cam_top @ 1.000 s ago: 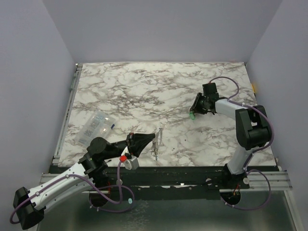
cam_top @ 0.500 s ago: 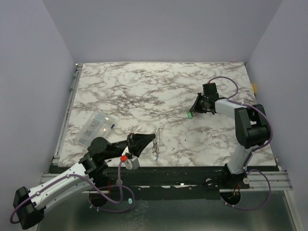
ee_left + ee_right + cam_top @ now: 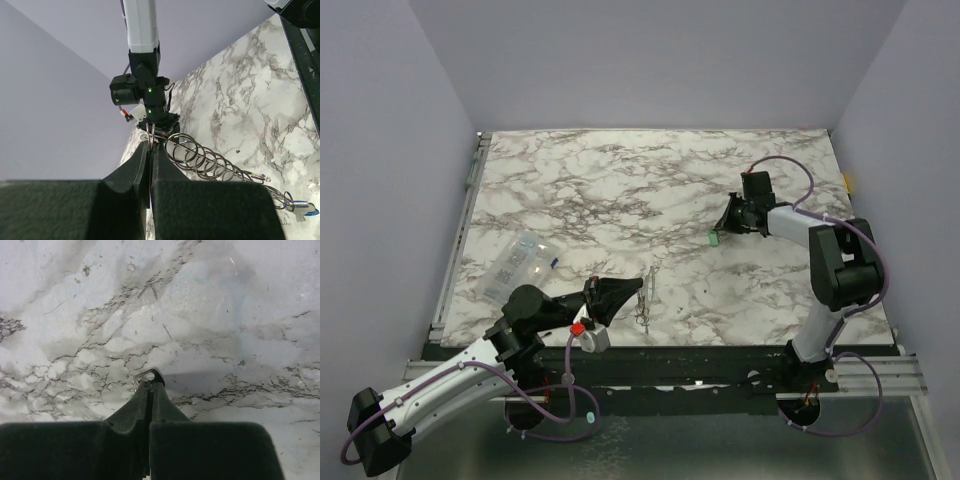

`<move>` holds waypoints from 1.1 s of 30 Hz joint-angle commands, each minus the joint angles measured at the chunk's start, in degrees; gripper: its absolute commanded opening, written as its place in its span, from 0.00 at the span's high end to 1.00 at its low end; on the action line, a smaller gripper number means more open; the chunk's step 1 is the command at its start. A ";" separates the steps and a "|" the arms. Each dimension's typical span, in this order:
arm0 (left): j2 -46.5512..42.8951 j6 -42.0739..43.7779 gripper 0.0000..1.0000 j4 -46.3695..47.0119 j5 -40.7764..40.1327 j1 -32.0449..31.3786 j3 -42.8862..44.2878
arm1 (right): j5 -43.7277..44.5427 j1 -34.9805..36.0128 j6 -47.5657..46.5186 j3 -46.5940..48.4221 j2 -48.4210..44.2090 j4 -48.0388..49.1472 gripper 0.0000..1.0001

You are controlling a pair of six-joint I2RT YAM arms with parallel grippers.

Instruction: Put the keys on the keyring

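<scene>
Plastic bag [image 3: 520, 262] on table [image 3: 620, 180]; keyring [image 3: 643, 304] in left gripper [image 3: 641, 283].

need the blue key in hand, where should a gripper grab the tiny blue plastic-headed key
The tiny blue plastic-headed key hangs in the air at the loose end of the silvery keyring, so probably pinch its head from the side, jaws across its edges.

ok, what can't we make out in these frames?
green key: a speck in the top view; in the right wrist view the right end effector covers it, only a metal loop shows.
keyring: thin glint in the top view; where the left end effector pinches it is hidden inside the grip.
blue key: at the left wrist frame's edge, its link to the keyring too small to tell.
</scene>
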 commanded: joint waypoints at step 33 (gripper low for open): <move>0.90 -0.53 1.00 2.20 -1.51 -0.32 -0.57 | -3.36 11.14 -9.79 2.02 -30.22 -14.45 0.99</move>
